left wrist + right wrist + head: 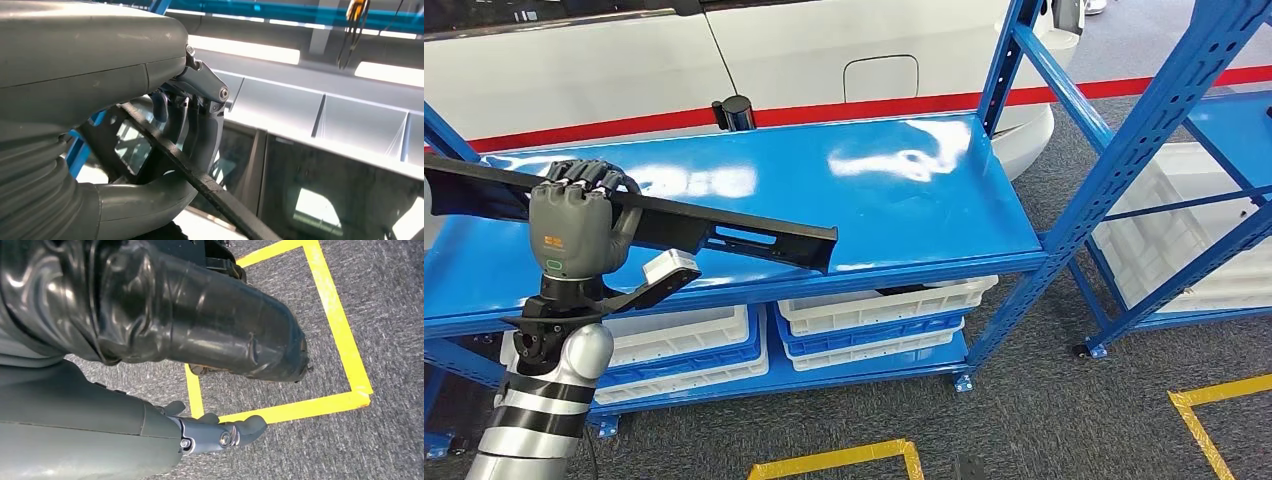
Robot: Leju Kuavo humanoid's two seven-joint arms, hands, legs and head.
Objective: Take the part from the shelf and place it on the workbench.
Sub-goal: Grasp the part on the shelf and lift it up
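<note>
I hold the part point(724, 232) in the left hand point(574, 225), fingers point(589, 177) wrapped around it, above the blue shelf point(904, 200); next I carry it to the desk.

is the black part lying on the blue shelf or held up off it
Held up: the left hand grips the black part, which extends level above the blue shelf.

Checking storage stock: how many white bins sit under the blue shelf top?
4 visible: two stacked lower left, two stacked lower right; more may be hidden behind the left hand.
</note>
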